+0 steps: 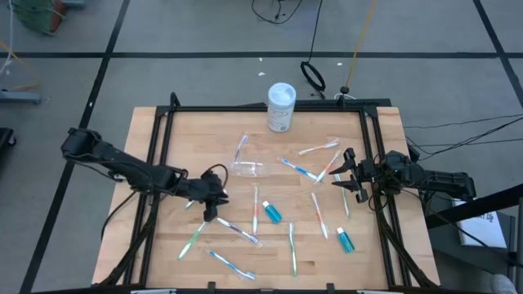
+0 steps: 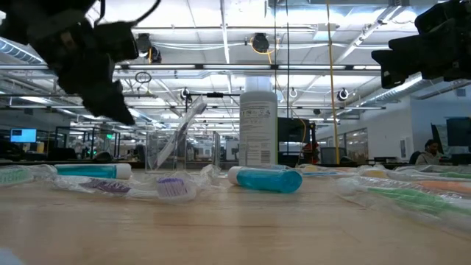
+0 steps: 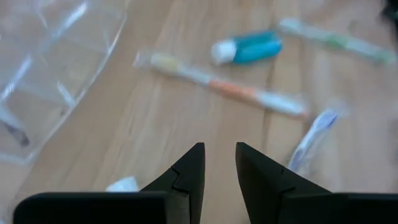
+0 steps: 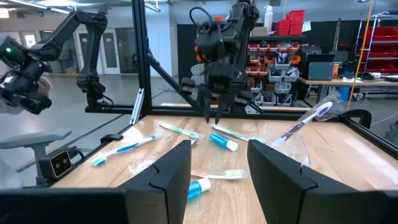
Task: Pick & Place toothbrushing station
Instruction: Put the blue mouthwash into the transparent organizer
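Note:
The clear cup (image 1: 249,169) stands near the table's middle, and a purple-headed toothbrush (image 4: 309,119) leans in it. Other pastel toothbrushes lie flat on the wood, such as an orange one (image 3: 230,87) and a green one (image 1: 194,237). Two blue toothpaste tubes (image 1: 270,213) (image 1: 345,239) lie among them. My left gripper (image 3: 217,168) hovers over bare wood left of the cup, slanting down. It is open by a narrow gap with nothing between its fingers. My right gripper (image 4: 217,165) waits open at the table's right edge (image 1: 341,173).
A tall white cylindrical container (image 1: 281,106) stands at the far edge, behind the cup. A black frame (image 1: 163,147) runs along the table's sides. Bare wood lies between my left gripper and the cup.

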{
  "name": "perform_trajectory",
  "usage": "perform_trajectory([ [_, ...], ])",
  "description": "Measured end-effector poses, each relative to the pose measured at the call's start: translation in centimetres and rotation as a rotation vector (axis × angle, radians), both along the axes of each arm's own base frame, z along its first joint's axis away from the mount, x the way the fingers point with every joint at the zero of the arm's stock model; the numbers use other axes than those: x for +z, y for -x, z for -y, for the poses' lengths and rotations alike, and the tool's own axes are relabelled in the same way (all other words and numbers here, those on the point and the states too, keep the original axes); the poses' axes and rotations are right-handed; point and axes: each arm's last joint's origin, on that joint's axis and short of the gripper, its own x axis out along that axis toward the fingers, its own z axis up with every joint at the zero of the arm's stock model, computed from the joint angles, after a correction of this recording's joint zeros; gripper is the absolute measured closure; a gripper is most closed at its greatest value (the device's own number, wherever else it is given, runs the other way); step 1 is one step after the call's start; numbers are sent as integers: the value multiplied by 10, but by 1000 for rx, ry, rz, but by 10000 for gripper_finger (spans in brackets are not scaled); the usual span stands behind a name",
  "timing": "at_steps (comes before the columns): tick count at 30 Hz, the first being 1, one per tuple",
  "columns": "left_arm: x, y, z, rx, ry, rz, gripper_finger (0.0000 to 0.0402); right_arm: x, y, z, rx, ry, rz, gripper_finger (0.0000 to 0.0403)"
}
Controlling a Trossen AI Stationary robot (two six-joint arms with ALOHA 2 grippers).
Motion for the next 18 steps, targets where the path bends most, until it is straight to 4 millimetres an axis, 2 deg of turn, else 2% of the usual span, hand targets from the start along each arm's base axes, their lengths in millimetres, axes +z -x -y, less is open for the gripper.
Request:
perform_trajectory([
  [6, -19, -6, -5, -16, -27, -96, 309, 0, 0, 0, 0, 0, 0, 252],
  [18, -20, -10, -30, -9, 62, -127, 309, 0, 0, 0, 0, 0, -1, 252],
])
